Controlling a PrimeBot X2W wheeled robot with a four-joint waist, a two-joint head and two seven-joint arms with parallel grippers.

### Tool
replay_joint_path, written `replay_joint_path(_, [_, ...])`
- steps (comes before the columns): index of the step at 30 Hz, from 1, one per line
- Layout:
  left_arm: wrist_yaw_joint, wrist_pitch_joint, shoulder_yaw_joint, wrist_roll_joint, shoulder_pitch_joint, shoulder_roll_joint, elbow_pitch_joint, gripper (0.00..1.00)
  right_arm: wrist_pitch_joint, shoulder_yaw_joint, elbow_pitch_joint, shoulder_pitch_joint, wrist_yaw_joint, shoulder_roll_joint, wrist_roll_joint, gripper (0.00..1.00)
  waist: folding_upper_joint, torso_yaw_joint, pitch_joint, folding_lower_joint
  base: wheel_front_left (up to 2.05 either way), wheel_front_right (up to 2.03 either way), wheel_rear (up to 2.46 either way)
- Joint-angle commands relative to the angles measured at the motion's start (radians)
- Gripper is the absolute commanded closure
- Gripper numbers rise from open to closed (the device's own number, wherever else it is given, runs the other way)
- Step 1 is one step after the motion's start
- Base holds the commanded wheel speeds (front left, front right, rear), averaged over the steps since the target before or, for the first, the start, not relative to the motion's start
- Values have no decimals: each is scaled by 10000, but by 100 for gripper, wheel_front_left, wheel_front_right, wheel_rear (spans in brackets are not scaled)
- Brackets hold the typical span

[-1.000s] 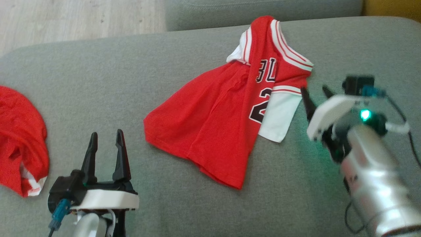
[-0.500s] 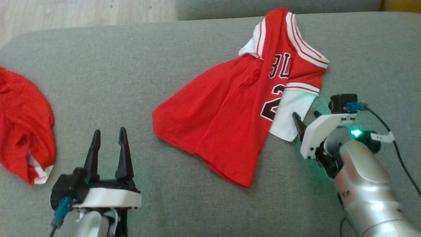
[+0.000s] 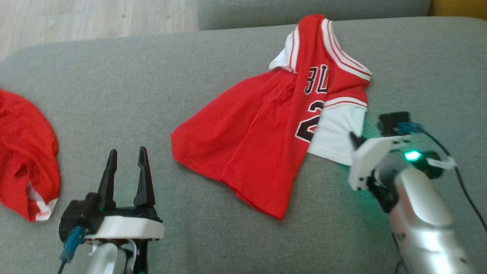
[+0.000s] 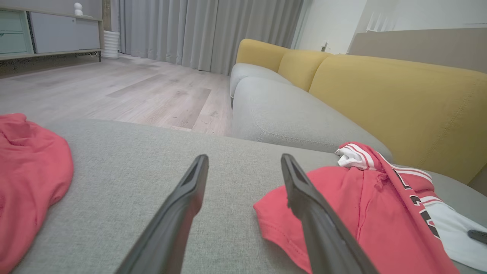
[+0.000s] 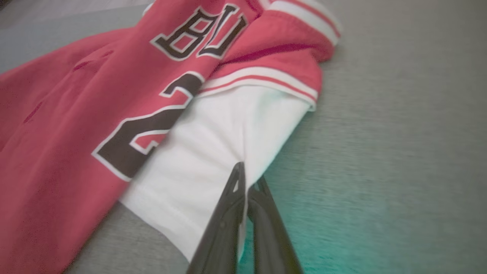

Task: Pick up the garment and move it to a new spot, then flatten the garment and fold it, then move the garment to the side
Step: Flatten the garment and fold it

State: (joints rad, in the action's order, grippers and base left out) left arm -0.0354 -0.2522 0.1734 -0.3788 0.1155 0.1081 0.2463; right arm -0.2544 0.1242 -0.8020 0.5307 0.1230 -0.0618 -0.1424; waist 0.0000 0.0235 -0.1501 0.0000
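Note:
The garment (image 3: 262,125) is a red jersey with black lettering and a white sleeve, lying rumpled on the grey sofa seat (image 3: 152,95); it also shows in the left wrist view (image 4: 365,205) and the right wrist view (image 5: 114,114). My right gripper (image 3: 355,139) is at the white sleeve's lower right edge. In the right wrist view the two fingers of my right gripper (image 5: 245,182) are pressed together with the sleeve's white edge (image 5: 213,152) pinched between them. My left gripper (image 3: 125,167) stands open over bare cushion, left of the jersey's hem, holding nothing.
A second red cloth (image 3: 26,152) lies bunched at the seat's left edge. Beyond the seat are another grey cushion (image 4: 289,118), yellow back cushions (image 4: 388,102) and wooden floor (image 3: 95,19). Bare cushion lies between the two cloths.
My right gripper has come in onto the white sleeve's edge and shut on it. The head camera has shifted slightly. The left gripper has stayed put.

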Motion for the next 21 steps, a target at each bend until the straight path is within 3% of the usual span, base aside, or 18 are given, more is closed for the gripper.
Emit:
replay_joint_path(1, [32, -80, -339, -69, 159, 134, -279, 0, -1, -292, 812, -244, 77, 103, 386, 100, 0, -187, 186, 0, 0, 0, 0])
replay_joint_path(4, [103, -83, -436, -130, -67, 161, -349, 0, -582, -1398, 2641, -1325, 77, -146, 1147, 100, 0, -455, 379, 0, 0, 0, 0])
replay_joint_path(9, [147, -86, -550, -202, -253, 223, -418, 0, -1566, -2414, 5174, -2715, 77, -248, 1858, 100, 0, -715, 493, 0, 0, 0, 0])
replay_joint_path(10, [156, -86, -548, -202, -272, 226, -434, 0, -1631, -2511, 5573, -2919, 77, -254, 1923, 39, 0, -746, 510, 0, 0, 0, 0])
replay_joint_path(11, [162, -86, -545, -203, -292, 233, -447, 0, -1600, -2594, 5918, -3077, 77, -241, 1936, 0, 0, -773, 529, 0, 0, 0, 0])
replay_joint_path(15, [159, -80, -481, -193, -339, 256, -468, 0, -1238, -2526, 6676, -3585, 77, -178, 1805, 0, 0, -795, 620, 0, 0, 0, 0])
replay_joint_path(21, [128, -70, -380, -179, -459, 305, -455, 0, 327, -2298, 7470, -4173, 77, -68, 1705, 0, 0, -684, 779, 0, 0, 0, 0])
